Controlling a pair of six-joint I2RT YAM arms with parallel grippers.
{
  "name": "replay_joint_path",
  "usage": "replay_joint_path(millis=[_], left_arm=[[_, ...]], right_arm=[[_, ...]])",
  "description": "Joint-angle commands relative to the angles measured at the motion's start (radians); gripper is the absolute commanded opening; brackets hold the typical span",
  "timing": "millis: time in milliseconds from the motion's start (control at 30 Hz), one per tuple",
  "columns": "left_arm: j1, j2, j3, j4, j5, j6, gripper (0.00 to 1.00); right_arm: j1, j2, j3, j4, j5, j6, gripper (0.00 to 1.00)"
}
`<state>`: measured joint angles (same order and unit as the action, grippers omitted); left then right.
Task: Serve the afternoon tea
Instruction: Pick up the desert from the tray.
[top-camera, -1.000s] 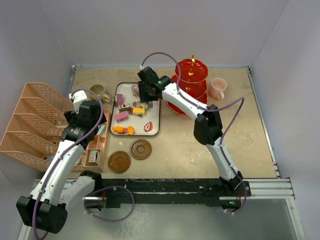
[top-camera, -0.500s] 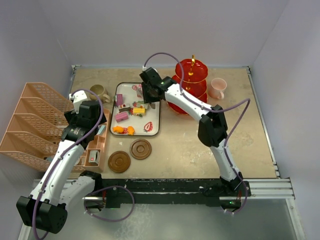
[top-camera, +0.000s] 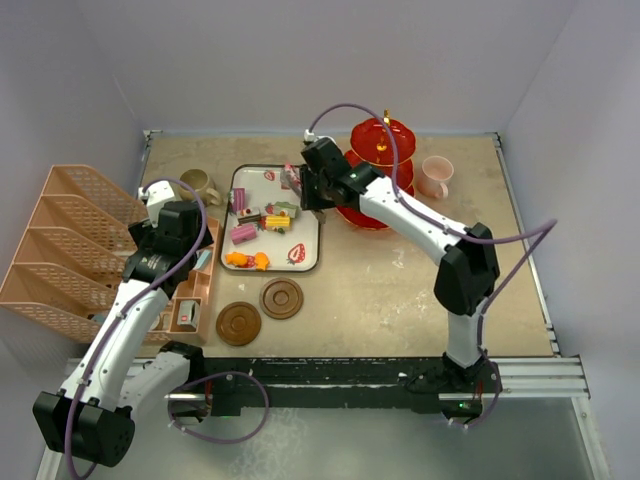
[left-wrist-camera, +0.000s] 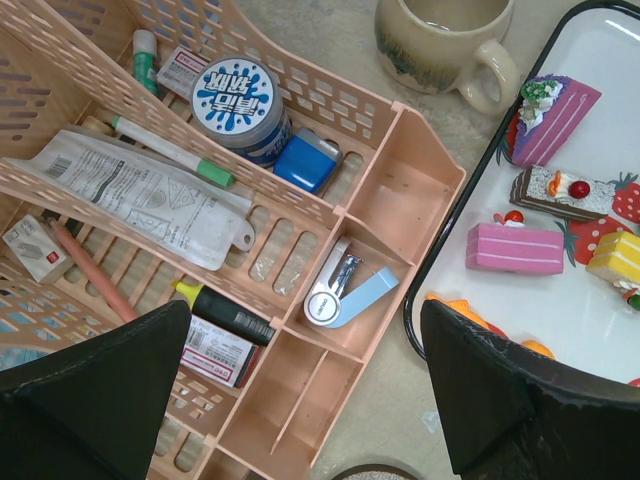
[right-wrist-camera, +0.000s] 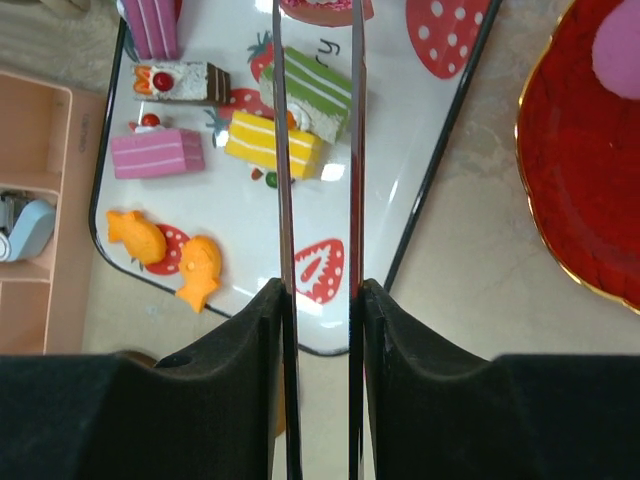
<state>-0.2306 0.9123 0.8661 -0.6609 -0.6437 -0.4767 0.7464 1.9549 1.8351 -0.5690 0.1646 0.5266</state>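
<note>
One second on, my right gripper had swung from over the far end of the tray toward its far right corner, nearer the red stand. It stayed clenched on the tweezers, with a pink sweet at their tips. Other sweets lay on the tray. My left gripper hung spread wide over the organiser at the left edge of the table, unmoved, near the olive mug.
</note>
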Motion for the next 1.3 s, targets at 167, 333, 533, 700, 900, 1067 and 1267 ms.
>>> replay_joint_path(millis=[167, 333, 533, 700, 900, 1067, 1267], left_arm=[[-0.004, 0.002, 0.006, 0.029, 0.002, 0.015, 0.95], [-0.003, 0.008, 0.006, 0.03, 0.014, 0.017, 0.95], [-0.004, 0.009, 0.005, 0.032, 0.025, 0.018, 0.95], [-0.004, 0.011, 0.004, 0.032, 0.027, 0.018, 0.95], [-0.004, 0.014, 0.004, 0.029, 0.031, 0.018, 0.95], [-0.004, 0.019, 0.003, 0.029, 0.037, 0.018, 0.95], [-0.004, 0.027, 0.002, 0.033, 0.049, 0.019, 0.95]], right_arm=[[0.005, -0.298, -0.286, 0.129, -0.034, 0.063, 0.35], [0.006, -0.41, -0.411, 0.152, -0.061, 0.096, 0.35], [0.006, -0.52, -0.509, 0.14, -0.062, 0.129, 0.35], [0.005, -0.584, -0.546, 0.125, -0.089, 0.145, 0.35], [0.006, -0.699, -0.636, 0.028, -0.102, 0.177, 0.35], [0.006, -0.825, -0.758, -0.042, -0.106, 0.233, 0.35], [0.004, -0.945, -0.811, -0.085, -0.014, 0.317, 0.35]])
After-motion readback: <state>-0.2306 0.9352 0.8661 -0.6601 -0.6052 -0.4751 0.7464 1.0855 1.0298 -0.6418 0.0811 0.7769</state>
